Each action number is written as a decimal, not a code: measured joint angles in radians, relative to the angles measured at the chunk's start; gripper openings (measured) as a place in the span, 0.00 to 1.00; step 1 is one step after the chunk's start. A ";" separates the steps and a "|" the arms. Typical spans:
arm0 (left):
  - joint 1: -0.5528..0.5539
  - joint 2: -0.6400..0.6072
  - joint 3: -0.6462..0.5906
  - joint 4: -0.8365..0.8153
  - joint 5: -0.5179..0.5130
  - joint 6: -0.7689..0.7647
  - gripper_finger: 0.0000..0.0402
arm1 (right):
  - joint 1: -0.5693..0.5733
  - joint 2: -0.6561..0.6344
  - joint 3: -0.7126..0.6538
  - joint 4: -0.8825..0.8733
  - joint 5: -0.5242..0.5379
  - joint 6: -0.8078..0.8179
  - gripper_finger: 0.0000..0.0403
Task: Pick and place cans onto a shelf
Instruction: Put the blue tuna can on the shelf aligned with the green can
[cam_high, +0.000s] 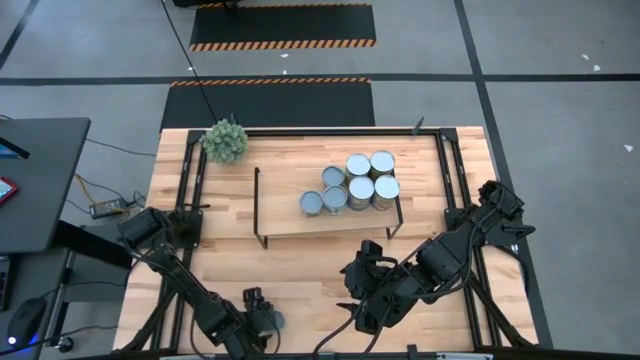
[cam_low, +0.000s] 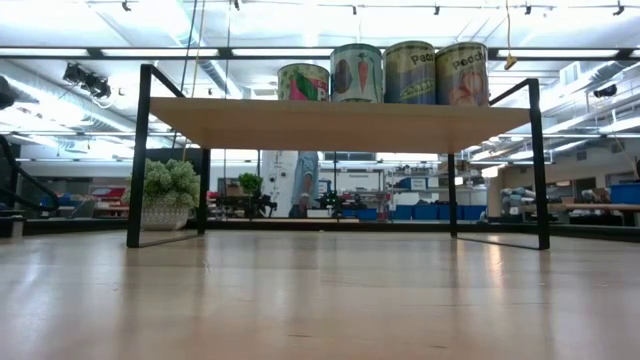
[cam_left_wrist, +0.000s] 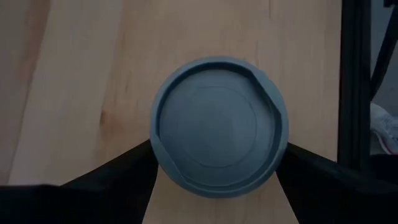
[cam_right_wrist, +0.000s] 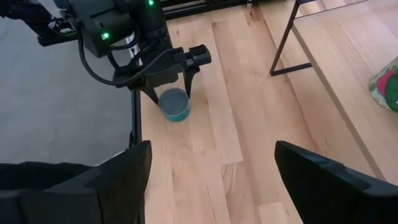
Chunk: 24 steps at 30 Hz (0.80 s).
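**Inspector:** Cans first. Where is the one in hand?

**Operator:** The last loose can (cam_left_wrist: 219, 127) stands upright at the near edge of the tabletop (cam_high: 300, 270), on my left. My left gripper (cam_high: 262, 317) is poised directly over it, fingers (cam_left_wrist: 118, 183) spread wide and flanking its sides. From the wrist view I cannot tell whether the pads touch it; I judge it not yet gripped.

**Inspector:** How do you propose to take it?

**Operator:** I would close evenly across the middle of the body, keeping the can centred between the fingers, and lift straight up before any sideways travel. The table edge is just beside it, so a nudge outward could tip it off.

**Inspector:** The other arm?

**Operator:** The right gripper (cam_high: 362, 285) waits with jaws apart over the near middle of the table, short of the shelf (cam_high: 285, 215). I would route around it.

**Inspector:** Room on the shelf?

**Operator:** Seven cans (cam_high: 355, 185) cluster toward its right end. The left third of the board is bare, clear of the black end frame (cam_high: 258, 205). The potted plant (cam_high: 225, 140) sits beyond, at the far left corner.
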<state>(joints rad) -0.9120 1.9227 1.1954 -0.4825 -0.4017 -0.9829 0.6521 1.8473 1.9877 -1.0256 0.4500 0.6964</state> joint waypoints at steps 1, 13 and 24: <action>0.002 0.002 0.000 0.003 -0.001 0.000 0.79 | 0.000 0.000 0.000 0.000 0.000 -0.001 0.86; 0.023 0.002 0.000 -0.001 -0.021 0.000 0.70 | 0.000 0.000 0.000 -0.005 -0.018 -0.018 0.86; 0.035 0.000 0.000 -0.005 -0.037 0.002 0.70 | 0.000 0.000 0.000 -0.022 -0.025 -0.019 0.86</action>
<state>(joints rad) -0.8772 1.9228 1.1954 -0.4873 -0.4385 -0.9806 0.6521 1.8473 1.9877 -1.0473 0.4248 0.6773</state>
